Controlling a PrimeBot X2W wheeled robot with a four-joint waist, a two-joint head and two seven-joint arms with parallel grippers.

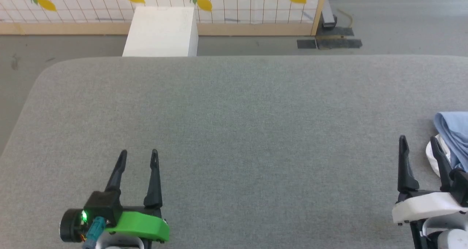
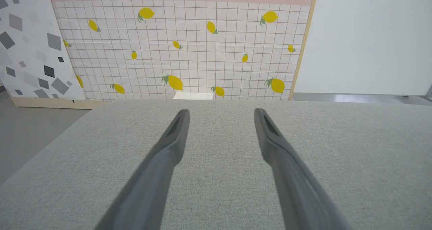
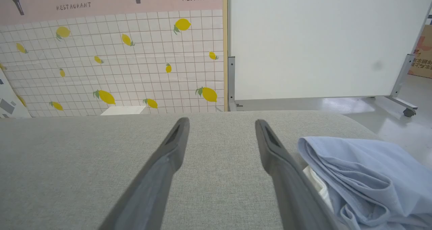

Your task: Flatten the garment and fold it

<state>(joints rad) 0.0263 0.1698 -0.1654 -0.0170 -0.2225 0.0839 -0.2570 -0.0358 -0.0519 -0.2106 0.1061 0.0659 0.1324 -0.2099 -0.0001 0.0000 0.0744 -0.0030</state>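
A crumpled garment (image 1: 452,131) lies at the far right of the grey bench (image 1: 234,106), just beside the outer finger of the right gripper (image 1: 418,138), whose 2 dark fingers stand apart and hold nothing. The left gripper (image 1: 139,152), likewise spread and empty, sits well apart from the cloth, with bare bench between the 2 arms. The right arm is plainly the nearer. By this reading, flattening has not yet begun, and any first grasp means shifting or turning that gripper to its own right, since the cloth lies beside the fingers, not between them.

The head view cuts the heap off at its right edge, showing a blue fold over a white patch. The right wrist view shows more: rumpled blue layers spreading away to the right, a rounded fold at the far end, and white cloth tucked beside the finger. Bunched as it is, its long axis cannot be told.
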